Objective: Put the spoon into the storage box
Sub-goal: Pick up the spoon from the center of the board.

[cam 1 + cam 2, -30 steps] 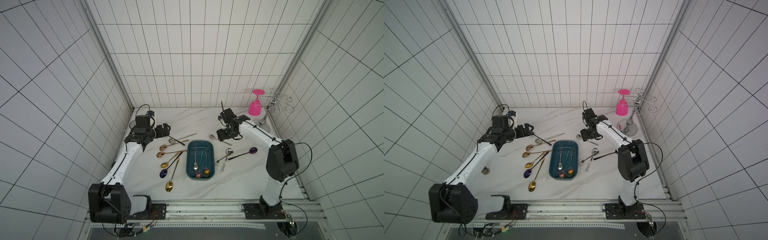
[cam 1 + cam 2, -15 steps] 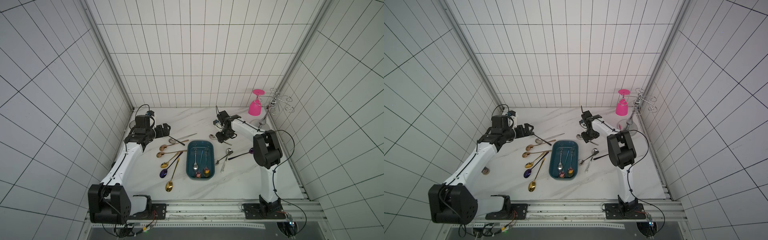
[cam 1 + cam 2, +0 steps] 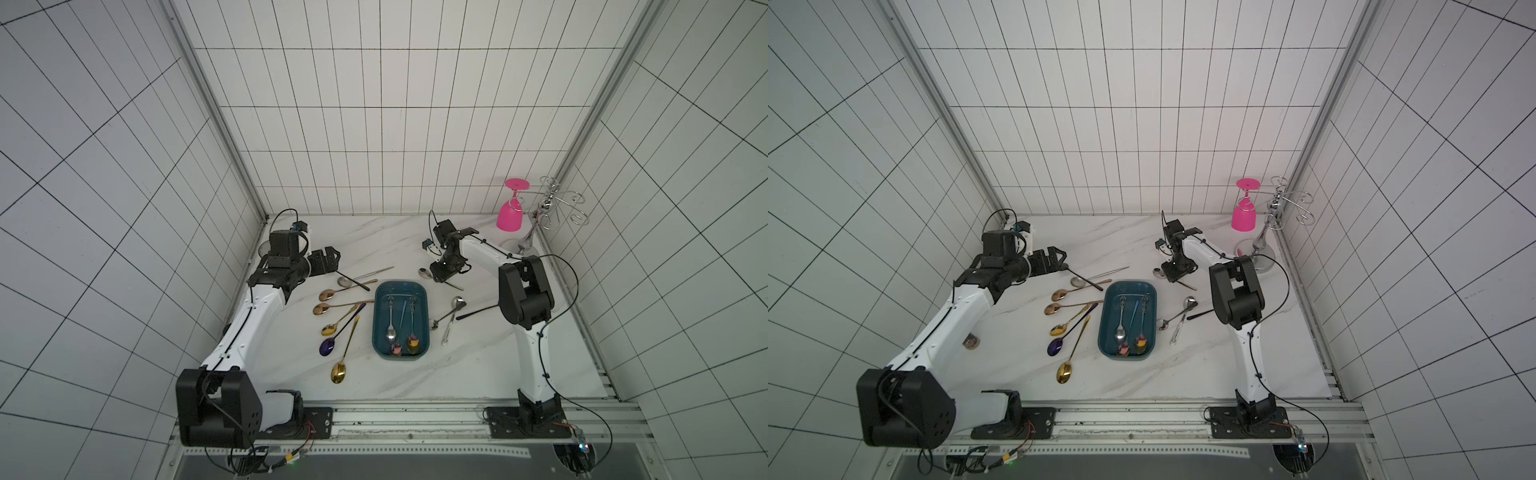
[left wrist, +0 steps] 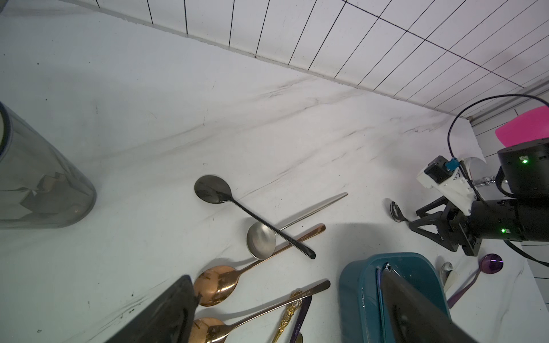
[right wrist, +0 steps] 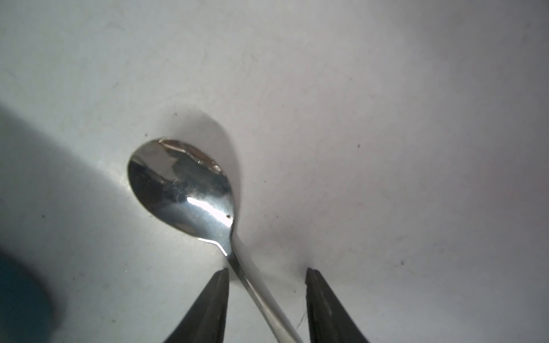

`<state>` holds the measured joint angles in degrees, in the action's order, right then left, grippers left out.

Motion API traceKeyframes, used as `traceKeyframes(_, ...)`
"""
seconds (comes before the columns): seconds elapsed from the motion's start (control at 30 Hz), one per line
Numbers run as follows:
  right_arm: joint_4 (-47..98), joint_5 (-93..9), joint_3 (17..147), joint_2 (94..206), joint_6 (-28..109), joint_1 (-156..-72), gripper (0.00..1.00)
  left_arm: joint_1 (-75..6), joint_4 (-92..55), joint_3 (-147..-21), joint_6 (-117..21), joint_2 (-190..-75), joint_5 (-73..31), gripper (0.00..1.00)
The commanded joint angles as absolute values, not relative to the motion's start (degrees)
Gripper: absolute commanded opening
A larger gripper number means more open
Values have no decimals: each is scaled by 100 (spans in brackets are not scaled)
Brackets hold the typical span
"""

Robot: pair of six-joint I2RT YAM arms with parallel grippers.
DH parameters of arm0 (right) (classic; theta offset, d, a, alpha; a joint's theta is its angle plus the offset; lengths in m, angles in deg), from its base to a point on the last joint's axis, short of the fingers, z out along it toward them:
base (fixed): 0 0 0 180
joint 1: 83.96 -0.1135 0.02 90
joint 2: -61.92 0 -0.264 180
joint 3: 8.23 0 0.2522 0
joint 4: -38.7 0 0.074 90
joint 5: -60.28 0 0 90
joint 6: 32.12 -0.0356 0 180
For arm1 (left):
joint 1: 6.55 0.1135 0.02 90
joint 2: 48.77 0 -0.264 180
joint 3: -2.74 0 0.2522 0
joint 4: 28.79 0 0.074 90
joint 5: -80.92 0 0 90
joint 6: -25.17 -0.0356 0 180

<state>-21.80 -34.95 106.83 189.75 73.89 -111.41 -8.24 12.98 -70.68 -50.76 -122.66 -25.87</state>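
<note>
Toward the far side of the tabletop [image 3: 415, 386], just beyond the far right corner of the storage box [image 3: 380, 320], my right jaws stand open astride the handle of the silver spoon [image 5: 181, 190], which lies outside the box. My left jaws hang wide open and empty, far left.

Robot lab test cell, dressed up as kitchen. White tiled walls [image 3: 374, 124] close in at 9, 12 and 3 o'clock. Marble-look tabletop [image 3: 395, 237] stops at bare aluminium rail [image 3: 415, 415] at 6 o'clock. Left arm [image 3: 249, 320] and right arm [image 3: 530, 361] mounted along it. Kitchen props: pink goblet [image 3: 510, 214] hung upside down on wire rack [image 3: 557, 203] at 2 o'clock, teal storage box [image 3: 400, 284] at centre.
</note>
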Motion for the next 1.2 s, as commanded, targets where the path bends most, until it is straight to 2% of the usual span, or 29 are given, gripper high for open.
traceKeyframes(0.0,-2261,-3648,10780,19141,7605,-11200,37,-787,1169,-7052,-5144,-12192,-2640,98)
traceKeyframes(0.07,-2257,-3673,10755,19176,7703,-11235,28,-791,1169,-7044,-5139,-12180,-2642,99)
traceKeyframes(0.63,-2206,-3367,10671,19229,7932,-11305,9,-768,1167,-7026,-5158,-12118,-2628,98)
traceKeyframes(0.73,-2134,-3386,10598,19139,7974,-11314,3,-752,1166,-7026,-5161,-12114,-2630,98)
traceKeyframes(0.9,-2105,-3363,10552,18883,7985,-11311,0,-743,1156,-7019,-5161,-12112,-2629,98)
traceKeyframes(1.17,-2056,-3376,10460,18357,7988,-11314,0,-734,1151,-7026,-5161,-12100,-2630,98)
